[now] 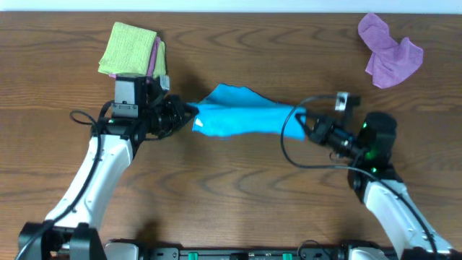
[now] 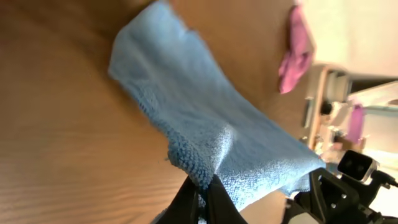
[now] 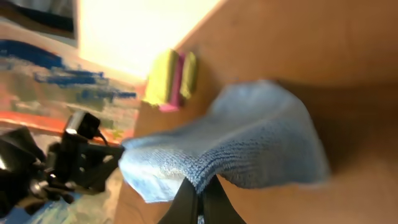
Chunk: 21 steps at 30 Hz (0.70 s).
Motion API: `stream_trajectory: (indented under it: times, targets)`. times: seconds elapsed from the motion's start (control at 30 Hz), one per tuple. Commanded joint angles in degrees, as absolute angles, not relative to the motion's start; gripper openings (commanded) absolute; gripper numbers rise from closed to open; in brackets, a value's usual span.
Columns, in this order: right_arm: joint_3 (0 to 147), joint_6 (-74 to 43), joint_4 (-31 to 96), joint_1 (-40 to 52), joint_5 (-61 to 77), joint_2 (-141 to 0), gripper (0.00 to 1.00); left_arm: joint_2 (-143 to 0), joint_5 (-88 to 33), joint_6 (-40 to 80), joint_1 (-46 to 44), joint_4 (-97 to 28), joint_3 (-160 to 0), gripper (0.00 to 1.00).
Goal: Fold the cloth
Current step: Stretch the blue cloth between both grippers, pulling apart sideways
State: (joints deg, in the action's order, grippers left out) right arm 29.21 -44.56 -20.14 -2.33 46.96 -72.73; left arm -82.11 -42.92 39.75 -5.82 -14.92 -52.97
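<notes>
The stack of lime-green and pink cloths (image 1: 132, 49) is noted up and to the left of the cloth (image 1: 242, 115), well apart from it and not part of the work. At the cloth's left end the left gripper (image 1: 189, 112) is found closed narrow on a pinch of the edge, the fabric being bunched between its fingertips in the left wrist view. A small white tag (image 1: 198, 124) is seen near that end. The cloth itself is stretched over the table (image 1: 238, 202) as a long, narrow band, its long axis running left to right between the two arms; whether its middle touches the wood cannot be told. At the cloth's right end the right gripper (image 1: 299, 121) is likewise clamped narrow on the edge. The lilac cloth (image 1: 390, 52) lies well off to the upper right of the cloth. Each arm is judged equally near its own end, so the coming fold is judged to depend on both ends being moved in step across that long axis.
</notes>
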Motion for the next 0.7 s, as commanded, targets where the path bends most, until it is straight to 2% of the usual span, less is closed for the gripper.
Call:
stream_trajectory:
  times: [0.0, 0.2, 0.47, 0.67]
  targets:
    - [33.6, -45.2, -19.9, -1.8, 48.1, -72.3, 0.01, -81.6, -43.1, 44.5, -5.6, -12.7, -55.8, 0.06]
    - [37.5, -45.1, -19.9, -1.8, 46.9, -72.3, 0.01, -81.6, -43.0, 46.8, -5.6, -7.0, -58.3, 0.06]
    - [39.0, -44.3, -19.9, -1.9, 40.7, -75.0, 0.01, -82.8, -36.5, 49.0, -5.5, -2.4, -60.1, 0.06]
    - [46.8, -41.2, -19.9, -2.0, 39.5, -83.7, 0.01, -89.9, -35.6, 53.7, -5.5, 9.4, -60.8, 0.06]
